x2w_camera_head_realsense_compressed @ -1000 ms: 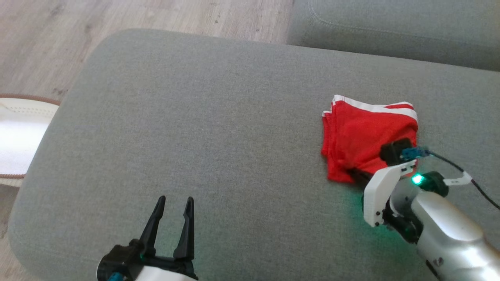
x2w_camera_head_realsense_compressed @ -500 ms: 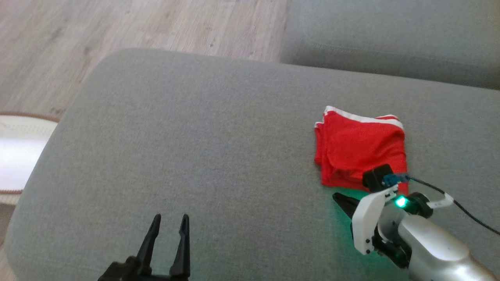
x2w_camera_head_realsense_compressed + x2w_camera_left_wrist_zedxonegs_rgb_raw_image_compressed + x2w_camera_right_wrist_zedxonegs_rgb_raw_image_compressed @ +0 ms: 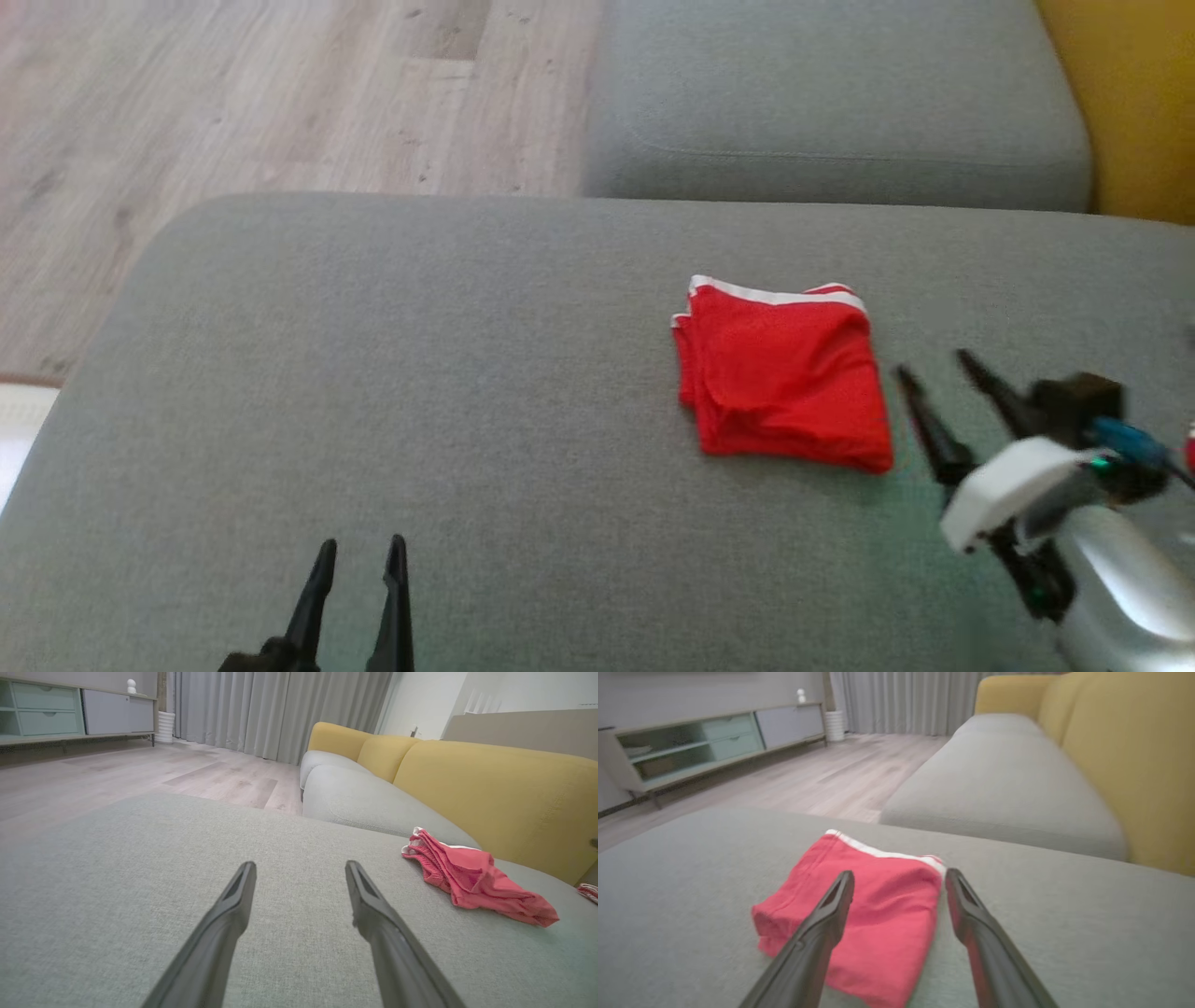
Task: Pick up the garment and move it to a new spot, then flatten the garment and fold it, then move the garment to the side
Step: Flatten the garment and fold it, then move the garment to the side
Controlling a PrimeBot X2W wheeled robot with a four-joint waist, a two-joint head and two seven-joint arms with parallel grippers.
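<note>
1. The folded red garment (image 3: 780, 373) is being carried by the grey sofa cushion (image 3: 420, 373). It is lying flat on the cushion's right half, with its white trim toward the far edge.
2. The right gripper (image 3: 932, 366) is being held just beside the garment's right edge, fingers spread with nothing between them, and its forearm is slanting in from the near right side.
3. The left gripper (image 3: 362, 544) is being held low toward the near edge, well apart from the garment, fingers spread and pointing toward the far edge.
</note>
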